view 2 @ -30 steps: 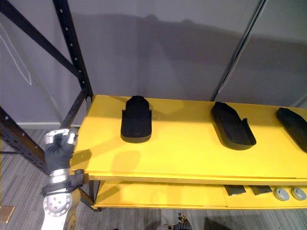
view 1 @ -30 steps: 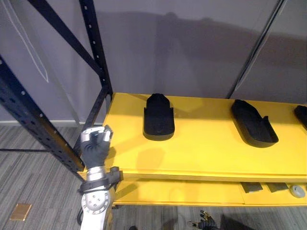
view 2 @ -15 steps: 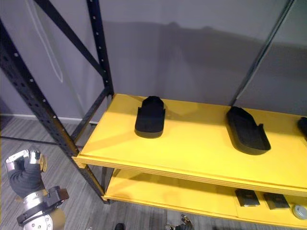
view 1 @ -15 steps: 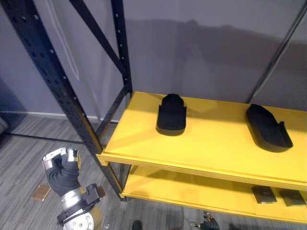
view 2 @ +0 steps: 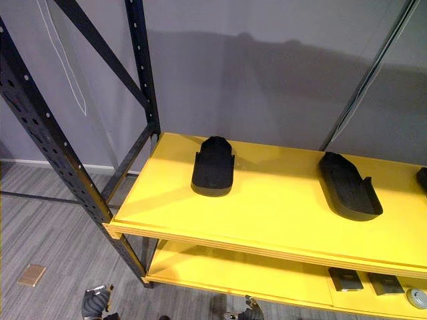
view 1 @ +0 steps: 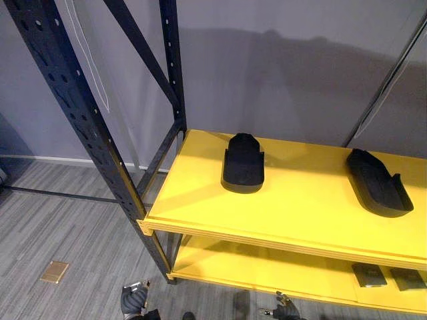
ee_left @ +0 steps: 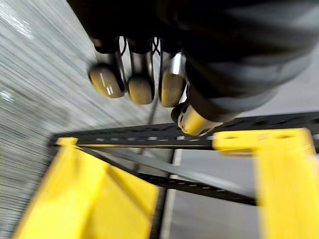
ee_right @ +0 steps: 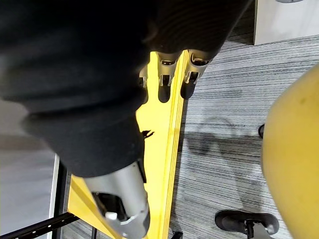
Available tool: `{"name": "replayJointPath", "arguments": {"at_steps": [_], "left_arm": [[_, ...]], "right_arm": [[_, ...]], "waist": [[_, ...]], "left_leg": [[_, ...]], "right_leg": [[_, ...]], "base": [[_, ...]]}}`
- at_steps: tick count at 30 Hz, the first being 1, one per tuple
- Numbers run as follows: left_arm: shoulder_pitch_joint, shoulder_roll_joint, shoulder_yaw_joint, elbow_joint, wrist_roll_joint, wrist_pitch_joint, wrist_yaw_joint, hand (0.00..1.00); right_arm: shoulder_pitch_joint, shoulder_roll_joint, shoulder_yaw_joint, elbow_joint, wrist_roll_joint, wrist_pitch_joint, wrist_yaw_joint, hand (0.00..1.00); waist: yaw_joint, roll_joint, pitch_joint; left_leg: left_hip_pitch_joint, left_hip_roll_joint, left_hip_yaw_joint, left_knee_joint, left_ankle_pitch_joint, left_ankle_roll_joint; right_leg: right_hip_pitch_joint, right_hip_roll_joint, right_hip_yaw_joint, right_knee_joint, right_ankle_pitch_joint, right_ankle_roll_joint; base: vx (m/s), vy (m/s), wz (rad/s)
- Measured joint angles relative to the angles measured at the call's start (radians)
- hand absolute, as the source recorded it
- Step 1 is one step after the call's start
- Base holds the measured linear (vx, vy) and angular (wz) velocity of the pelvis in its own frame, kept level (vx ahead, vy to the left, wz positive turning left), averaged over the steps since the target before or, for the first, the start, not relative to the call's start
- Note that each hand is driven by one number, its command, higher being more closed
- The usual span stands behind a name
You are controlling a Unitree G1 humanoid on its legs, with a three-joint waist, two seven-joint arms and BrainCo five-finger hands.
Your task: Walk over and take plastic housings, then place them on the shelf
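A black rack post stands at the left front corner of the yellow shelf, and a slanted brace is fixed along the shelf's left end. Left of the shelf, open grey floor is seen. A small brown plate is set into it, well apart from the shelf's corner.

The left hand is held low, below and in front of the shelf's left front corner, well apart from its boards. Its fingers are curled in toward the thumb and nothing is gripped.

The plastic housings are laid on the shelf, none of them in a hand. The first housing lies flat toward the shelf's left end and back. Bare board is left at its sides and front, with a wide free strip between it and the shelf's front edge. The second housing lies further along the shelf to the right, well apart from the first and slightly turned. A third housing is cut off at the shelf's right end.

Under the shelf, a lower board carries small dark pieces and a round grey piece below the shelf's right end.

The right hand is seen with the shelf's front edge running past it. Its fingers are bent in and nothing is held.
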Motion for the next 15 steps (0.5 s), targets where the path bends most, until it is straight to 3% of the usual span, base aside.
{"name": "replayJointPath", "arguments": {"at_steps": [6, 11, 15], "left_arm": [[-0.081, 0.019, -0.002, 0.197, -0.001, 0.001, -0.022, 0.00], [-0.127, 0.035, -0.003, 0.304, 0.002, -0.001, -0.022, 0.00], [-0.149, 0.043, -0.004, 0.362, 0.011, -0.002, -0.023, 0.00]], "right_arm": [[-0.004, 0.000, -0.034, 0.002, 0.000, 0.000, -0.001, 0.00], [-0.032, -0.002, -0.052, 0.036, 0.000, 0.000, -0.001, 0.00], [-0.047, -0.007, -0.081, 0.059, 0.000, -0.001, -0.001, 0.00]], "waist": [[-0.002, 0.014, -0.004], [-0.023, 0.021, 0.000], [-0.023, 0.034, 0.008]], "left_leg": [[0.010, -0.001, 0.014, -0.007, -0.005, -0.005], [0.017, -0.002, 0.017, -0.008, -0.008, -0.010], [0.033, 0.004, 0.039, -0.013, -0.015, -0.018]], "right_leg": [[0.000, 0.000, 0.021, -0.007, -0.008, -0.002], [0.014, 0.004, 0.025, -0.021, -0.007, -0.004], [0.015, 0.009, 0.050, -0.023, -0.006, -0.005]], "base": [[0.04, -0.008, -0.10], [0.02, -0.007, -0.02], [-0.03, -0.001, -0.17]]}}
